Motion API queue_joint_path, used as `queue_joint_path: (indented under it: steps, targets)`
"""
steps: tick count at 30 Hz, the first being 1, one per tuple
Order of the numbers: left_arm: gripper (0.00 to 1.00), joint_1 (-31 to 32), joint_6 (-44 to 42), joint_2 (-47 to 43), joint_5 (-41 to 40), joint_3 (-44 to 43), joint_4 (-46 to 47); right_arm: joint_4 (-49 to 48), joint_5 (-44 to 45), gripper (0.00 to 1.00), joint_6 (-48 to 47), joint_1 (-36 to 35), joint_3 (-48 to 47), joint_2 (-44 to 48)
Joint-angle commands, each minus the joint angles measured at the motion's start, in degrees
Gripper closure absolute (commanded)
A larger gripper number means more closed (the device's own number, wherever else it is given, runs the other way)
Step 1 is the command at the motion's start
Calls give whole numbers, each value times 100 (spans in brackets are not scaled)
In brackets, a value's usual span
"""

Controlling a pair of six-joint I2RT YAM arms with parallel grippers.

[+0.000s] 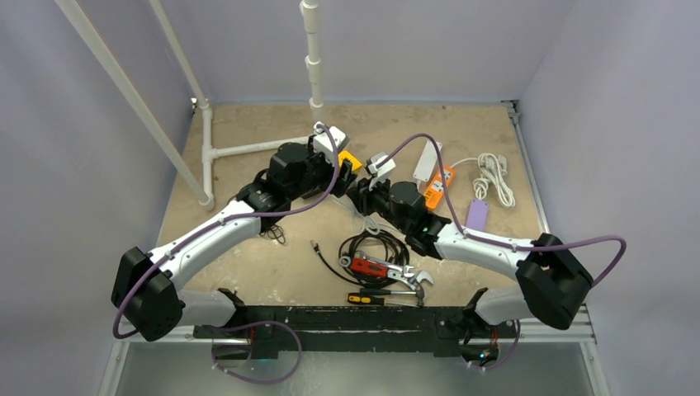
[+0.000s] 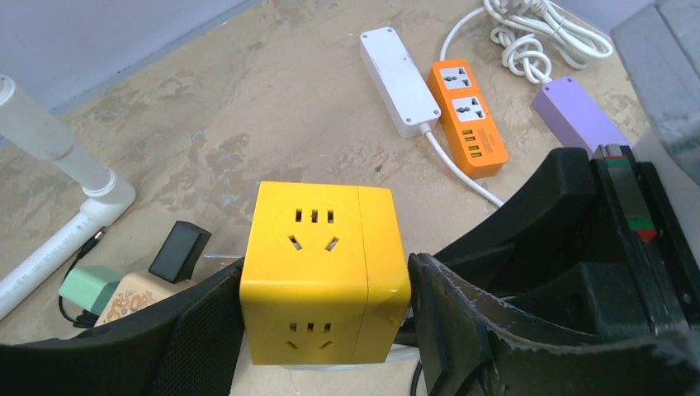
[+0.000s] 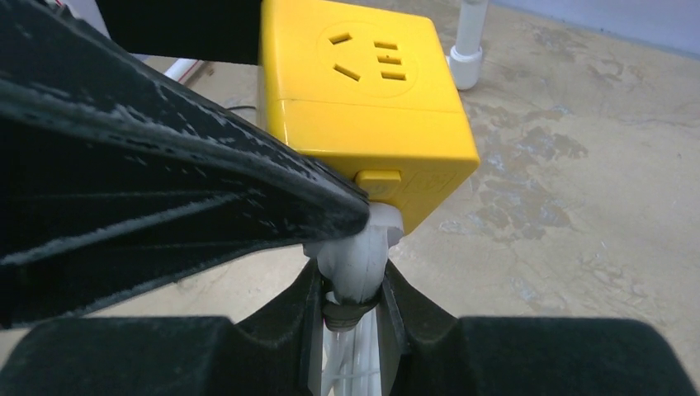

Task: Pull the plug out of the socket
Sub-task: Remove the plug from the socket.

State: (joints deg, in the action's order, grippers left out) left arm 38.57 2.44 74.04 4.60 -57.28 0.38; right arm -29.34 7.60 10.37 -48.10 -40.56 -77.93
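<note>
One work table (image 1: pixel 248 124): mottled beige top, enclosed by pale walls; both arm bases are bolted at its near edge.
Left arm (image 1: pixel 206 239): white and black links, reaching up and inward to the table centre.
Right arm (image 1: pixel 487 243): white and black links, reaching up and inward to meet the left arm at the centre.
PVC pipe frame (image 1: pixel 248 150): white tubing, standing on the far left part of the table.
Left gripper (image 2: pixel 322 318): opening around the yellow cube socket; its black fingers (image 2: pixel 202 330) are beside opposite side faces of the cube.
Right gripper (image 3: pixel 351 309): clamped on the white plug; its black fingers (image 3: pixel 404 318) pinch the plug body from both sides.
Yellow cube socket (image 2: pixel 318 272): held at table centre between the two wrists, outlet faces visible on two sides, a yellow push button beside the plug.
White plug (image 3: pixel 355 256): head seated against the cube face, its cord running down between the right fingers; the pins cannot be seen.
Black cable coil (image 1: pixel 376 247): lying near the centre, in front of the grippers.
White cord bundle (image 1: pixel 495 177): coiled at the far right.
White power strip (image 2: pixel 399 80): flat on the table, just beside the orange one.
Orange power strip (image 2: pixel 468 120): flat, two outlets and a row of ports facing up.
Purple box (image 2: pixel 578 115): right of the orange strip.
Hand tools (image 1: pixel 384 276): red-handled tool, silver wrench and screwdriver, grouped at the near edge.
Black adapter (image 2: pixel 179 252): small, left of the cube.
</note>
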Motion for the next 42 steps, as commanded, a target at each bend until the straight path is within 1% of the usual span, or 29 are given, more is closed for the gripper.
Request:
queue_joint_path:
  steps: [1, 4, 8, 10, 16, 18, 22, 25, 27, 29, 33, 35, 39, 42]
  targets:
    - [31, -4, 287, -6, 320, 62, 547, -708, -327, 100, -123, -181, -382, 196]
    - [30, -14, 317, -16, 344, 100, 597, -699, -352, 100, -123, -191, -392, 188]
    - [36, -33, 311, 5, 325, 81, 561, -711, -362, 100, -123, -191, -376, 230]
    - [38, -40, 315, 14, 311, 84, 551, -725, -381, 100, -130, -191, -363, 257]
    - [37, -80, 452, 67, -149, 68, 482, -872, -693, 100, -239, -213, -281, 364]
    - [39, -84, 494, 59, -194, 76, 489, -904, -709, 100, -267, -225, -248, 420]
    - [47, -86, 513, 54, -91, 94, 532, -965, -696, 100, -260, -233, -191, 488]
    - [58, -92, 507, 49, 168, 110, 576, -989, -690, 100, -203, -234, -177, 505]
    - [66, -91, 483, 49, 362, 117, 629, -1024, -745, 100, -196, -229, -164, 507]
    - [77, -96, 456, 49, 491, 116, 654, -1042, -944, 100, -27, -226, -130, 536]
    - [98, -102, 341, 25, 572, 101, 618, -1095, -1047, 100, -128, -211, -41, 656]
    - [100, -96, 289, 6, 598, 95, 606, -1164, -1286, 100, -161, -157, 1, 697]
    - [100, -95, 185, -52, 595, 89, 568, -1301, -2132, 100, -118, 115, 49, 683]
    - [100, -96, 143, -105, 579, 101, 559, -1541, -2852, 100, 44, 448, 141, 659]
